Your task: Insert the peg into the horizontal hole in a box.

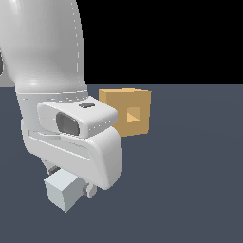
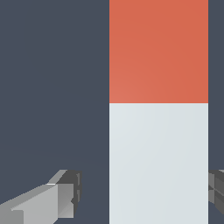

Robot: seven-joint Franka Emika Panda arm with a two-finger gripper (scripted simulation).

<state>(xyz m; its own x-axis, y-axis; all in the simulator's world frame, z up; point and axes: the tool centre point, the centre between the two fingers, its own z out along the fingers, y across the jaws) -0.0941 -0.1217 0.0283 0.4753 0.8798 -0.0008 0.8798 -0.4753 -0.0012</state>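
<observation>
The peg (image 2: 158, 131) fills the wrist view, pale grey-white near the fingers and red further along. In the exterior view only its pale end (image 1: 62, 191) shows, low under the hand. My gripper (image 2: 144, 190) is open and straddles the pale part. One finger (image 2: 65, 194) stands clearly apart from the peg. The other finger (image 2: 216, 192) is right at the peg's side. In the exterior view the gripper's fingers are partly hidden by the hand and the peg. The tan box (image 1: 118, 102) stands further back, its square horizontal hole (image 1: 133, 114) facing the camera.
The white arm (image 1: 47, 71) fills the exterior view's left and hides part of the box's side. Dark grey floor (image 1: 190, 180) spreads around the box and the peg.
</observation>
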